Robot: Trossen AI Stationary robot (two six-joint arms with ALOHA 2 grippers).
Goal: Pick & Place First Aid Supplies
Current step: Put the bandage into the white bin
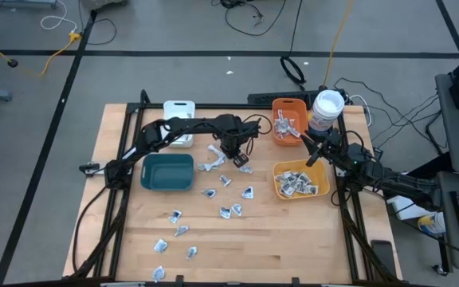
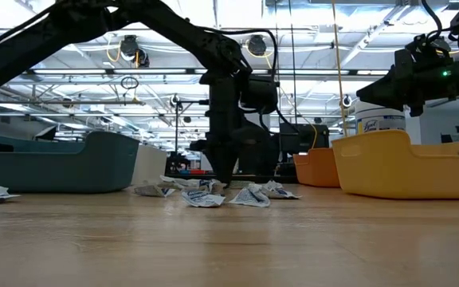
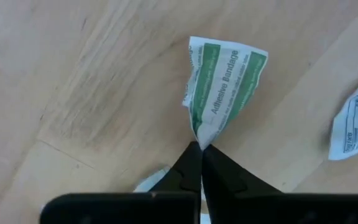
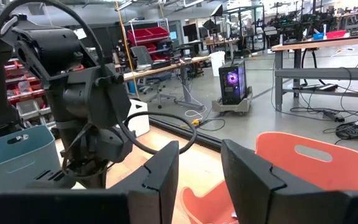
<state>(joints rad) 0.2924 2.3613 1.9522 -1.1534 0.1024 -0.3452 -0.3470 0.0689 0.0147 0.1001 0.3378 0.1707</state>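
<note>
Several small white packets [image 1: 228,209] lie scattered on the wooden table. My left gripper [image 1: 234,153] points down among them, between the teal bin and the yellow bin, and is shut on a green-printed adhesive bandage packet [image 3: 224,81]. In the low view its fingertips [image 2: 220,178] are at the table top beside other packets [image 2: 205,196]. My right gripper [image 1: 307,142] is open and empty, raised above the gap between the orange bin [image 4: 303,163] and the yellow bin [image 2: 397,163]. My left gripper [image 3: 199,150] pinches one pointed corner of the bandage packet [image 3: 197,140] between its two fingertips, coming from above and pointing down. The rest of the packet spreads away from the fingers, creased and not flat. Whether it rests on the table or is just clear of it, I cannot tell.
A teal bin [image 1: 167,172] and a white bin [image 1: 179,112] stand to the left. An orange bin [image 1: 289,119] and a yellow bin [image 1: 300,180], both holding packets, stand to the right, with a white-lidded tub [image 1: 326,110] behind. Another packet [image 3: 353,124] lies near the held one.
</note>
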